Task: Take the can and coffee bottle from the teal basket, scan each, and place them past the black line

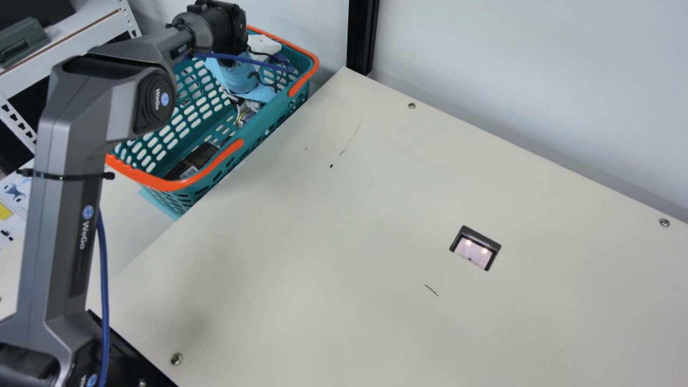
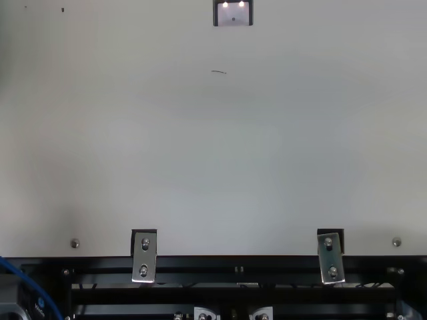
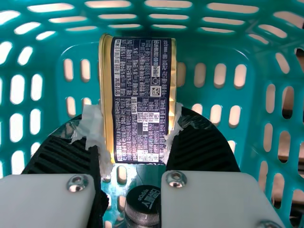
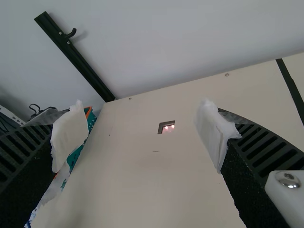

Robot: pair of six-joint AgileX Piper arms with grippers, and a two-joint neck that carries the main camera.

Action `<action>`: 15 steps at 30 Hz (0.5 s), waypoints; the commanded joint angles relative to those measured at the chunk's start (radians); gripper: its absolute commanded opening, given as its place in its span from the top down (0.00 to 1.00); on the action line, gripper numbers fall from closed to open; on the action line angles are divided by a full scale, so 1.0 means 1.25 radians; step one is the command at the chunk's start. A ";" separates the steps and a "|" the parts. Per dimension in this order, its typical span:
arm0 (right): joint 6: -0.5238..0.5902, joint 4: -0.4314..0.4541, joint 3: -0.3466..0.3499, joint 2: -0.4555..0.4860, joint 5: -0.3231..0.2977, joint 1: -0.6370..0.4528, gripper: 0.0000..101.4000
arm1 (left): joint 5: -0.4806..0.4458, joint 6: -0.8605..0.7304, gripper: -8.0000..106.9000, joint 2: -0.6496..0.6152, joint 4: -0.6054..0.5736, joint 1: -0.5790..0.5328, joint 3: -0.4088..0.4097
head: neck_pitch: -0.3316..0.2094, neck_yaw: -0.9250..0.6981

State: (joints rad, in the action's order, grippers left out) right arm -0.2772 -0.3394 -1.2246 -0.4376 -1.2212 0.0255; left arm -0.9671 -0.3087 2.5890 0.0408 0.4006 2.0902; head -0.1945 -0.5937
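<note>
A dark-printed can with gold edges (image 3: 142,95) is held inside the teal basket (image 1: 279,122), gripped side to side by the left end effector (image 3: 137,128), whose white-wrapped pads (image 3: 98,130) are pressed to its flanks. Thin, fairly stiff metal is suggested by the walls, which might be dented by a hard squeeze; if full, some weight is to be expected for its size. Its smooth sides could be slippery, so the hold is best kept across the opposite flanks, near mid-length, with the printed face left uncovered for scanning.

Close by the can, between the bases of the same end effector's fingers as seen in the left wrist view, is the capped coffee bottle (image 3: 142,209). It is probably hard, smooth and roll-prone, and would best be taken around the body below the cap; whether it is glass cannot be told.

Outside the basket, well apart from the left end effector, the scanner (image 1: 475,249) is set into the counter (image 1: 333,258). Farther from that end effector than the scanner, the black line (image 4: 292,90) is seen. The right end effector (image 4: 141,137) is spread wide, with nothing grasped.
</note>
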 commanded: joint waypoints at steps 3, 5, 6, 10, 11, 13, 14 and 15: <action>0.000 0.000 0.000 0.000 0.000 0.000 0.00 | 0.022 0.023 0.84 -0.055 -0.006 0.015 -0.038 | -0.015 -0.010; 0.000 0.000 0.000 0.000 0.000 0.000 0.00 | 0.039 0.029 0.84 -0.094 -0.011 0.025 -0.069 | -0.015 -0.010; 0.000 0.000 0.000 0.000 0.000 0.000 0.00 | 0.049 0.031 0.84 -0.117 -0.013 0.030 -0.088 | -0.015 -0.010; 0.000 0.000 0.000 0.000 0.000 0.000 0.00 | 0.082 0.028 0.84 -0.218 -0.040 0.053 -0.171 | -0.015 -0.010; 0.000 0.000 0.000 0.000 0.000 0.000 0.00 | 0.088 0.024 0.84 -0.244 -0.051 0.058 -0.191 | -0.015 -0.010; 0.000 0.000 0.000 0.000 0.000 0.000 0.00 | 0.096 0.014 0.84 -0.299 -0.079 0.069 -0.233 | -0.015 -0.010; 0.000 0.000 0.000 0.000 0.000 0.000 0.00 | 0.096 0.008 0.84 -0.325 -0.095 0.075 -0.252 | -0.015 -0.010; 0.000 0.000 0.000 0.000 0.000 0.000 0.00 | 0.095 0.001 0.84 -0.353 -0.113 0.080 -0.271 | -0.015 -0.010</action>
State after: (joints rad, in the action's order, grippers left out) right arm -0.2772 -0.3394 -1.2246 -0.4376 -1.2212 0.0255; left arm -0.8481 -0.2953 2.2446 -0.0602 0.4921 1.8106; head -0.1894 -0.5937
